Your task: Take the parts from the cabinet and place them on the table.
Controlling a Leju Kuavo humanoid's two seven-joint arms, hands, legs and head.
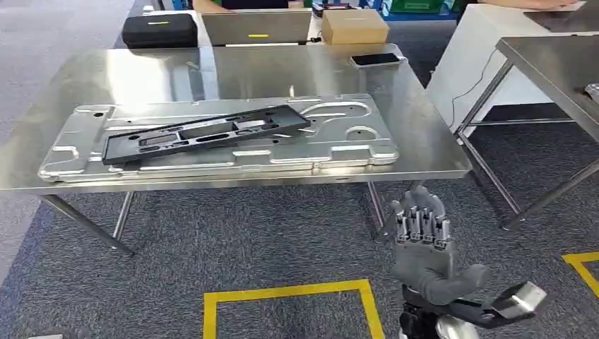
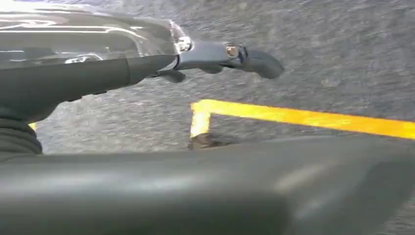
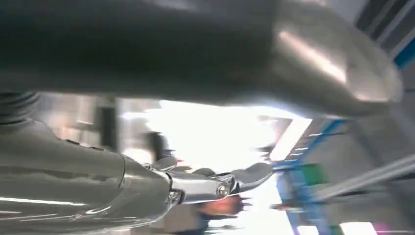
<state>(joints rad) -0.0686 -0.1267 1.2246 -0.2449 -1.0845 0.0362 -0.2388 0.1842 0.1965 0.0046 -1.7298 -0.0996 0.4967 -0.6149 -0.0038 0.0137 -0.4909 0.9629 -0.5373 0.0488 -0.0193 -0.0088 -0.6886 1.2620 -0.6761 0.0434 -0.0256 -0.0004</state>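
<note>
- Right hand (image 1: 424, 244) hung below the table edge, fingers apart, holding nothing; left hand (image 2: 215, 56) was over the floor, its grasp unclear.
- Grey carpet (image 1: 212, 247) carried yellow tape lines (image 1: 289, 291).
- Steel table (image 1: 424, 134) bore a silver panel (image 1: 339, 134).
- Black part (image 1: 205, 131) lay on the panel.
- Phone (image 1: 376, 60) sat near the table's far edge.
</note>
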